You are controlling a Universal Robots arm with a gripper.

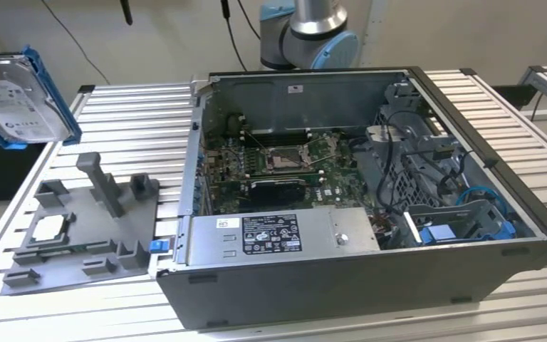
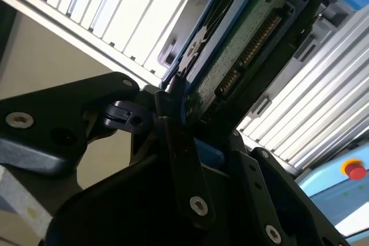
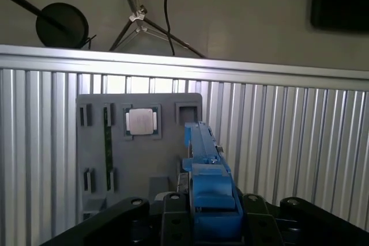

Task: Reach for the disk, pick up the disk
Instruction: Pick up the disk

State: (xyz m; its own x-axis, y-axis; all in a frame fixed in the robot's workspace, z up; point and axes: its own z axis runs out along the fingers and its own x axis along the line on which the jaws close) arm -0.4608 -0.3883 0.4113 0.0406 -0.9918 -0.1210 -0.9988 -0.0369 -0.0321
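— Where's the disk (image 1: 22, 96)?
— At ten o'clock in the exterior view, held off the slatted table (image 1: 131, 121). It stands nearly upright, white label toward that camera, blue bracket round its edge.
— And the jaws?
— The gripper (image 2: 179, 106) is drawn in narrow and clamped on the disk's edge. In the second wrist view the black fingers (image 2: 181, 159) pinch it, with the green circuit-board side showing.
— What's around it?
— In the exterior view the grey fixture tray (image 1: 126, 235) lies flat on the table at six o'clock from the disk, well apart. The open computer case (image 1: 350, 285) sits at four o'clock from it. The arm's base (image 1: 312, 28) rises behind the case, at twelve o'clock in that view.
— Anything in the tray?
— A small square silver chip (image 1: 48, 228) in a pocket and a thin green strip (image 3: 108, 142) in a slot near it. A few grey posts stand up from the tray.
— And in the case?
— A motherboard (image 1: 283, 160) lies on its floor and a silver power supply (image 1: 283, 234) runs along the six o'clock wall. A blue drive bay (image 1: 469, 221) fills the four o'clock corner, with dark and blue cables looped near it.
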